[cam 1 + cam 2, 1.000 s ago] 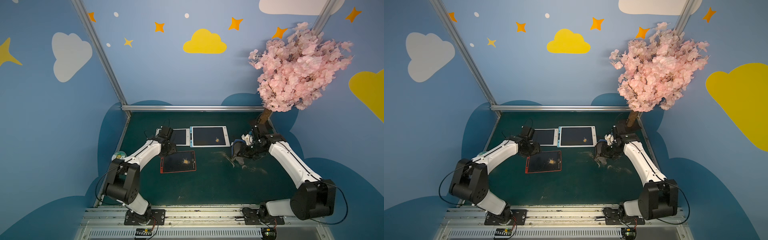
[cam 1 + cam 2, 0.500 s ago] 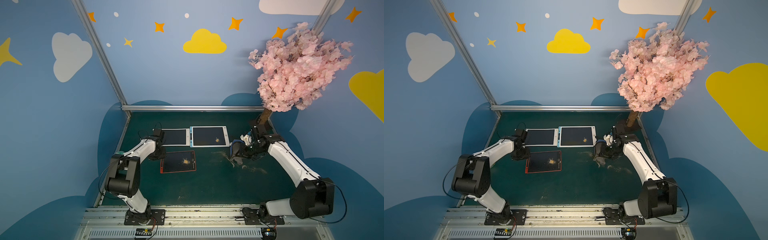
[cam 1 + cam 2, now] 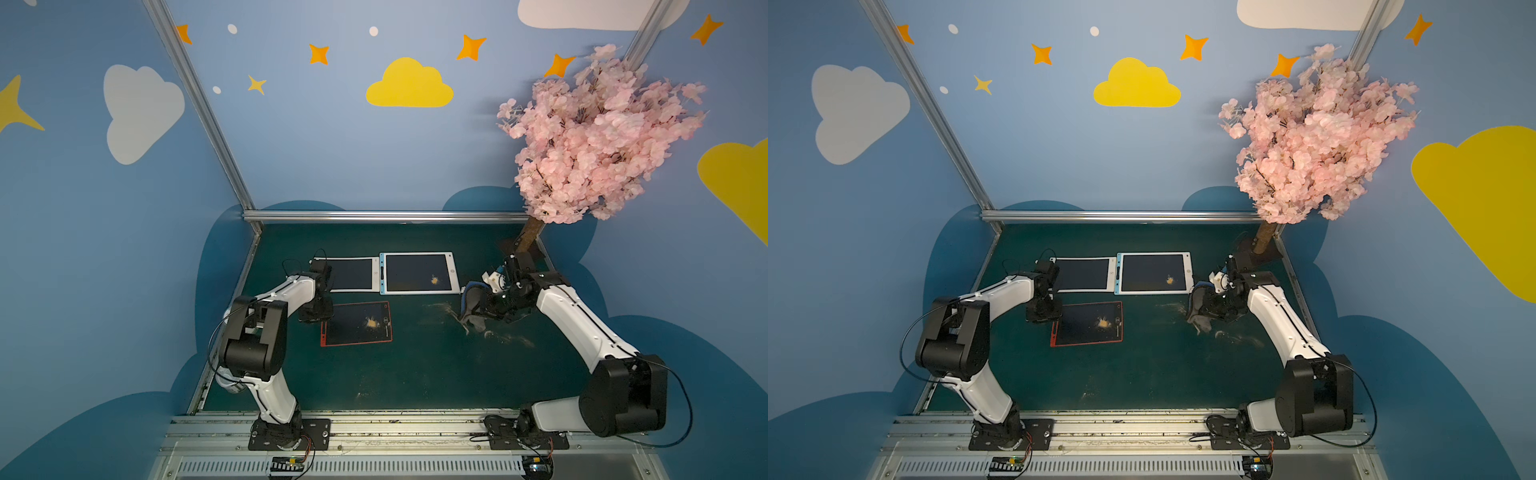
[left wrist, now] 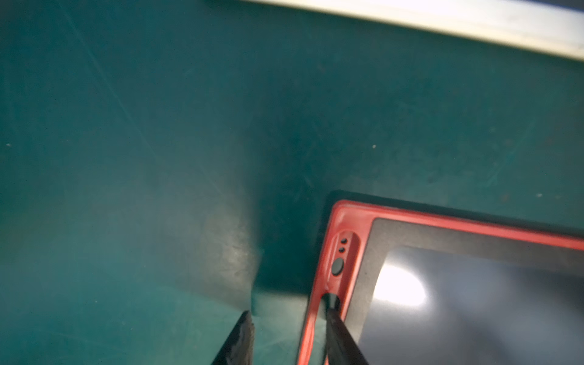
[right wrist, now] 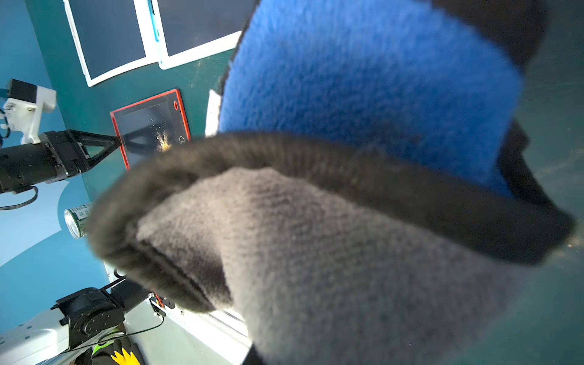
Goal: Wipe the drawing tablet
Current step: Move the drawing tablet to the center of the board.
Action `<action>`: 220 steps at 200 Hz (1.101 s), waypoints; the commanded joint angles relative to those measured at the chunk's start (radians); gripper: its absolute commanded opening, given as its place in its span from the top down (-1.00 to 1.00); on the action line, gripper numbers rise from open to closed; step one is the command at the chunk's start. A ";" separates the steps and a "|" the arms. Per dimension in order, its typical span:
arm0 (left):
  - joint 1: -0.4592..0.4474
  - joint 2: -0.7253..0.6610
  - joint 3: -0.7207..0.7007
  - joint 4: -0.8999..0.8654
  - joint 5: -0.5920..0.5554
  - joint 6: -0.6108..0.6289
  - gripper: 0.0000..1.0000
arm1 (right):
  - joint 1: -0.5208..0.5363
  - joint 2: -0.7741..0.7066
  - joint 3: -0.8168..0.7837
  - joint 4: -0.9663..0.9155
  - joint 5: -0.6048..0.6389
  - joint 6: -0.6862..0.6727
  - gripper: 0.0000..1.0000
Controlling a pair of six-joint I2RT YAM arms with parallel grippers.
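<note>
The red-framed drawing tablet (image 3: pixel 357 324) (image 3: pixel 1088 324) lies flat on the green mat with a yellow crumb smear on its dark screen. My left gripper (image 3: pixel 322 316) (image 4: pixel 289 311) stands at its left edge, partly open astride the red rim (image 4: pixel 319 278). One fingertip rests in the rim's groove, the other over the mat, with a gap showing. My right gripper (image 3: pixel 494 305) hovers to the right of the tablets. It is shut on a grey and blue cloth (image 3: pixel 473 305) (image 5: pixel 347 252), which hangs down and hides its jaws.
A blue-edged white tablet (image 3: pixel 417 273) with a crumb spot and a plain white tablet (image 3: pixel 351 274) lie side by side behind the red one. Crumbs streak the mat (image 3: pixel 440 309) under the cloth. A pink blossom tree (image 3: pixel 590 137) stands at the back right; a can (image 5: pixel 76 221) lies by the left arm's base.
My left arm has drawn back from the white tablet to the red tablet's left edge, and its jaws have narrowed. The right arm with the cloth has barely moved.
</note>
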 commanded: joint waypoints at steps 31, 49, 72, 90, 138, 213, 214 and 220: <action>-0.024 0.033 0.018 -0.041 -0.012 0.035 0.59 | -0.011 0.009 -0.012 0.022 -0.027 -0.013 1.00; -0.039 0.043 0.030 -0.054 -0.033 0.048 0.75 | -0.012 0.009 -0.014 0.024 -0.030 -0.012 1.00; -0.075 0.050 0.038 -0.062 -0.057 0.058 0.94 | -0.014 0.004 -0.019 0.026 -0.030 -0.013 1.00; -0.108 0.057 0.039 -0.069 -0.066 0.048 0.94 | -0.015 0.001 -0.021 0.027 -0.030 -0.013 1.00; -0.207 0.055 0.059 -0.084 -0.032 -0.021 0.94 | -0.019 -0.007 -0.020 0.021 -0.024 -0.014 1.00; -0.330 0.071 0.121 -0.064 0.083 -0.191 0.94 | -0.017 -0.041 -0.035 0.016 -0.037 -0.017 1.00; -0.331 0.072 0.122 -0.064 0.084 -0.192 0.94 | -0.018 -0.042 -0.035 0.016 -0.038 -0.017 1.00; -0.339 0.077 0.128 -0.062 0.089 -0.200 0.95 | -0.017 -0.045 -0.036 0.018 -0.041 -0.017 1.00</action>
